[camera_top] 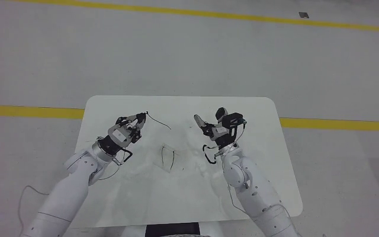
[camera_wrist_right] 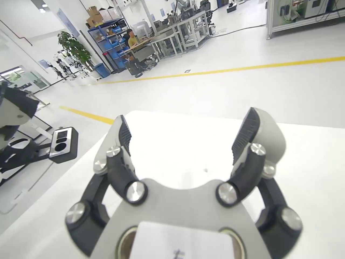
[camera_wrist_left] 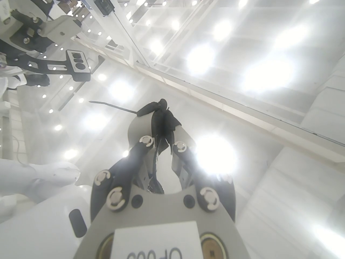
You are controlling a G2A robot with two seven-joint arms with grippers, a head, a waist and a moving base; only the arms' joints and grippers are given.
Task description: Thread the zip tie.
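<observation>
Status: threading not begun, by my reading.

- Left pincer (camera_top: pixel 141 117) is pressed together on one end of a black zip tie (camera_top: pixel 157 121). In the left wrist view the pads (camera_wrist_left: pixel 161 125) meet on a dark bunched part of it. The thin tail (camera_wrist_left: pixel 113 106) juts sideways out of the pincer, free in the air.
- No closed loop shows. The tail tip points across toward the right pincer (camera_top: pixel 208 117) but is well apart from it.
- Whether the head sits inside the left grip, I cannot tell.
- Right pincer (camera_wrist_right: pixel 188 125) is spread wide and holds nothing. It hangs above the white table (camera_wrist_right: pixel 310 146).
- Left to do, as I judge: take the tail, bend it round, feed the tip through the head, pull.
- Below and between the two pincers a faint outline with two thin dark lines in it lies on the table. I cannot identify it.

Writing: a white label (camera_wrist_left: pixel 156 238) sits at the base of the left pincer and another (camera_wrist_right: pixel 186 241) at the right. Both prints are cut off at the frame edge, so not transcribed. No marking is visible on the tie.
</observation>
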